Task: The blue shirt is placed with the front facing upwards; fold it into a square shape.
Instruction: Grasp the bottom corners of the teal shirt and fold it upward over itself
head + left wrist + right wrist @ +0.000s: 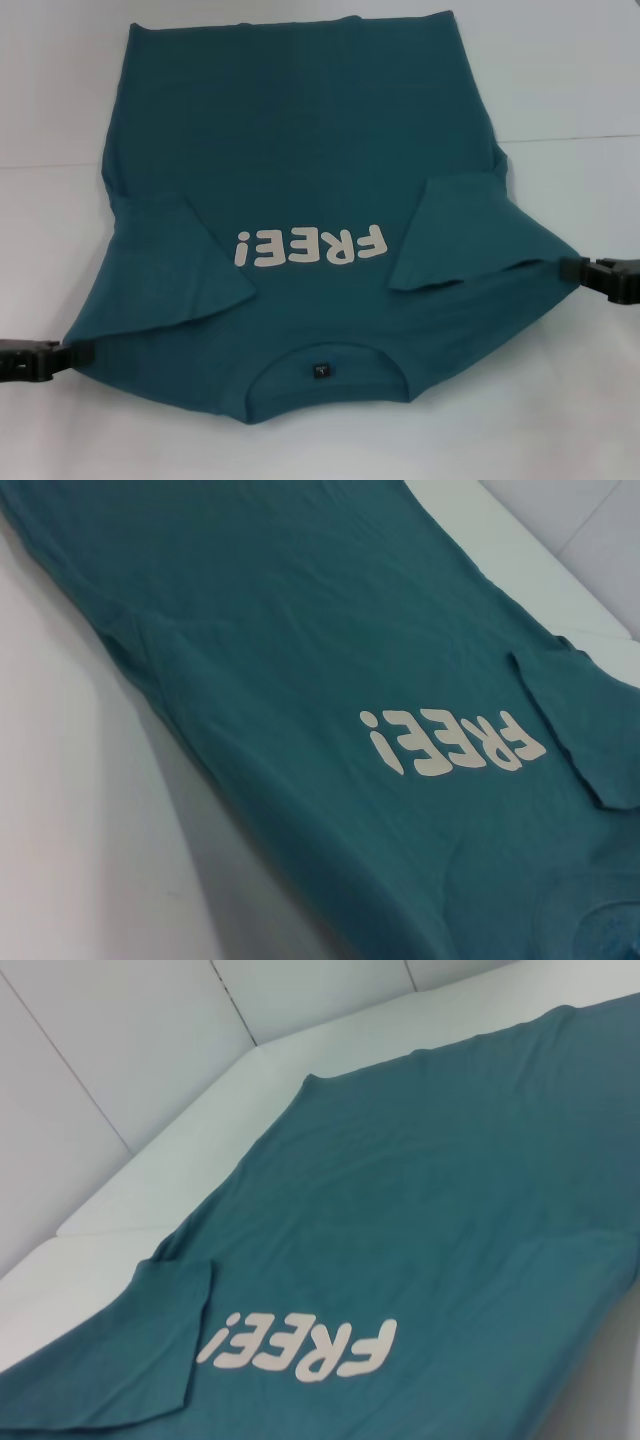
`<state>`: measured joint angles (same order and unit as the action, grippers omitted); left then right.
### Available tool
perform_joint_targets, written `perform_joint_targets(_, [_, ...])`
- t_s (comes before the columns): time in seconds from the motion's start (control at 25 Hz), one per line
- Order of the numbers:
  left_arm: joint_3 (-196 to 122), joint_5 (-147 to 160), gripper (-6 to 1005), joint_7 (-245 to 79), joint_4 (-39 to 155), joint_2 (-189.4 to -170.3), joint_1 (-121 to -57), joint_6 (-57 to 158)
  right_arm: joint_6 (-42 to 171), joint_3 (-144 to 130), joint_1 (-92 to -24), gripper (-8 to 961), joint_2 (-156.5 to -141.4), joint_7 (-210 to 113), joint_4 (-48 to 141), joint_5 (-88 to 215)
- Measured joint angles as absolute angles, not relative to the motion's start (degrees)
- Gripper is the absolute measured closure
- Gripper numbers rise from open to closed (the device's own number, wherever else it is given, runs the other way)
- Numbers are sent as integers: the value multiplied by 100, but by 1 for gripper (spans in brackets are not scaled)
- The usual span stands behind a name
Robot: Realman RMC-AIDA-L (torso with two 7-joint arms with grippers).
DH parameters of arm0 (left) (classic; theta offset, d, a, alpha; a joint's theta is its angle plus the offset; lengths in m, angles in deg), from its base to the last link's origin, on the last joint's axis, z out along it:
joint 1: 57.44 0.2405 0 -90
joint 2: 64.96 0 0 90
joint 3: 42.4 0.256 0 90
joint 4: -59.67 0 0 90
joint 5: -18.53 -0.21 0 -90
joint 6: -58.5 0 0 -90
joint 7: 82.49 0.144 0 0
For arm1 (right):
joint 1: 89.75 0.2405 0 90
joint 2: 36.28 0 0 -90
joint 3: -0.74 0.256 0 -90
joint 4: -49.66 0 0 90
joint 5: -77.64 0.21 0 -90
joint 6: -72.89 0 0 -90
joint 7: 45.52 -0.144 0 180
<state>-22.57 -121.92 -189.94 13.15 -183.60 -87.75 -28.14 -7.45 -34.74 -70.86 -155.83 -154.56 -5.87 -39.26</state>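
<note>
The blue shirt (300,170) is spread front-up on the white table (560,80), with its collar at the near edge and its hem at the far edge. The white lettering (310,247) is seen upside down from the head view, and a small dark label (321,371) sits inside the neck opening. Both sleeves are folded inward onto the chest, one on the left (185,265) and one on the right (450,235).

The left gripper (70,352) is positioned at the near left shoulder corner, where its fingers are clenched on the fabric edge. The right gripper (580,270) is placed at the right shoulder corner, and its fingers are likewise closed on the cloth. The shoulder line is pulled taut between the two grippers, and the fabric is drawn into points at both pinched corners
</note>
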Motion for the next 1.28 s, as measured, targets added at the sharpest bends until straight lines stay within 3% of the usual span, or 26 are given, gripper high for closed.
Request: perform_joint_targets(1.28, [-3326,-11873,957,-16532,1460,-18430,-7990,-4285,-2423,-2467,-8087,910,-15594,-12606,454,-3596])
